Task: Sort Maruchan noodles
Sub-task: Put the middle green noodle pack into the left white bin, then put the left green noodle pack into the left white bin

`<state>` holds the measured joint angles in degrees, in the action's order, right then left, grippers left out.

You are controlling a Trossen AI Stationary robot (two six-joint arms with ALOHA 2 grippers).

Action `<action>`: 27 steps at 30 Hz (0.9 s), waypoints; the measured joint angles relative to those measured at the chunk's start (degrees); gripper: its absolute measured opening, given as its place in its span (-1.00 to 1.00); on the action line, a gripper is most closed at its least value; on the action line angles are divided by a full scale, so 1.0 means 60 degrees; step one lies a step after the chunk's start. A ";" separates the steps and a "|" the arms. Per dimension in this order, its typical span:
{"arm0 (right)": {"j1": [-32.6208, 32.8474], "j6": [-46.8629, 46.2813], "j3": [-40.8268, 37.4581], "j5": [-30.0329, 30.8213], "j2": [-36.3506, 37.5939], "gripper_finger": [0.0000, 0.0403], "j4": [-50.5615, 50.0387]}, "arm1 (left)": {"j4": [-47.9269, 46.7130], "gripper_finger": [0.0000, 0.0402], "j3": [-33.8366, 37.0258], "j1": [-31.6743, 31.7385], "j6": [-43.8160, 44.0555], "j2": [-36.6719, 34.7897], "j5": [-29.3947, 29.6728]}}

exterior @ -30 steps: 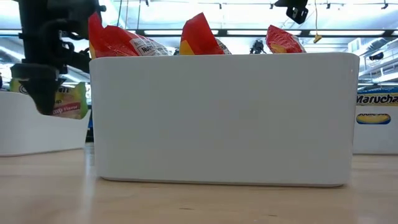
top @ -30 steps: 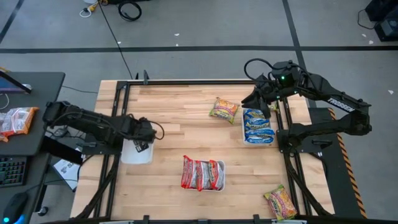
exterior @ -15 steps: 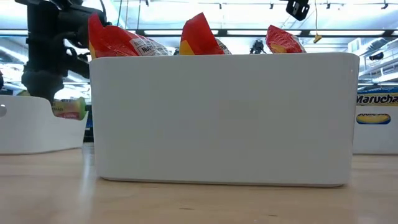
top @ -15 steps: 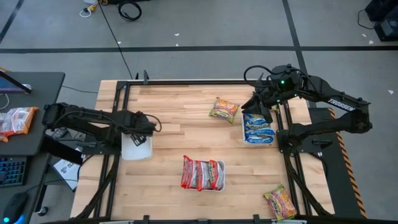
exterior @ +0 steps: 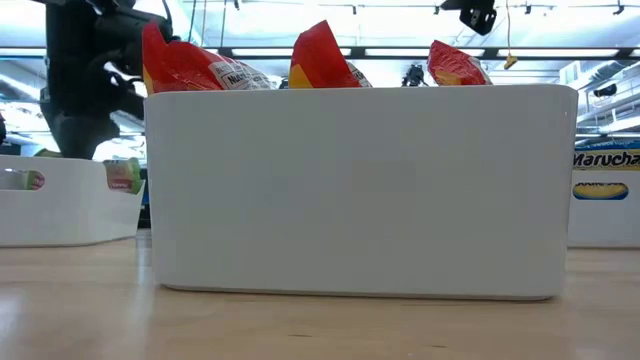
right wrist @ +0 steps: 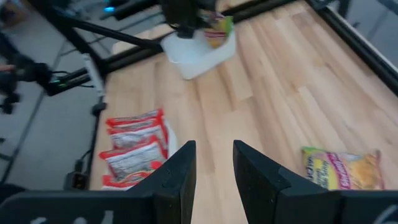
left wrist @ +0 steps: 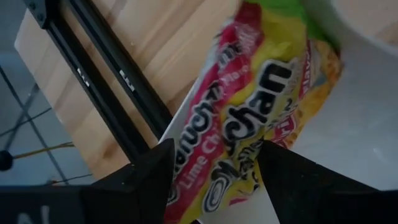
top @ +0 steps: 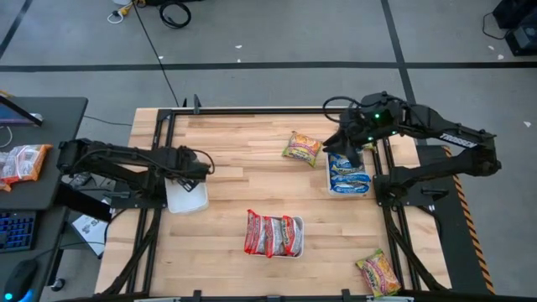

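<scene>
My left gripper hangs open over the white tray at the table's left edge. A yellow, pink and green noodle packet lies tilted in that tray, leaning on its wall. The fingers stand on either side of it; whether they touch it I cannot tell. Its top peeks over the rim. My right gripper hovers high over the far end of the tray of blue packets, slightly open and empty. Red packets fill the middle tray.
One yellow-green packet lies loose on the wood at the far middle. Another lies at the near right corner. Black frame rails run along both side edges. A side table with a packet stands left of the table.
The yellow-green packet, held above the left tray's rim a second ago, has sunk into the tray and now only peeks over the rim. My left gripper has rolled and stays just above it.
</scene>
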<state>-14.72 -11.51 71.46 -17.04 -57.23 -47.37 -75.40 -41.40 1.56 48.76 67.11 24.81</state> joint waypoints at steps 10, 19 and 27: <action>0.1188 -0.0102 -0.0004 0.3056 -0.1602 -0.51 0.0311 | -0.1222 0.18 -0.1479 0.0198 0.0018 0.0000 -0.0144; 0.2262 0.0273 0.0000 0.4857 -0.4223 -0.49 0.0697 | -0.1898 0.44 -0.3122 0.0194 0.0473 -0.0004 -0.0180; 0.2065 0.1763 -0.0009 0.6958 -0.6922 -0.18 -0.0835 | -0.1474 0.56 -0.4637 -0.0057 0.0698 -0.0004 0.0278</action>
<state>-2.32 -0.93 71.41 24.71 -98.76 -52.38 -84.25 -69.22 1.21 52.95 67.09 26.48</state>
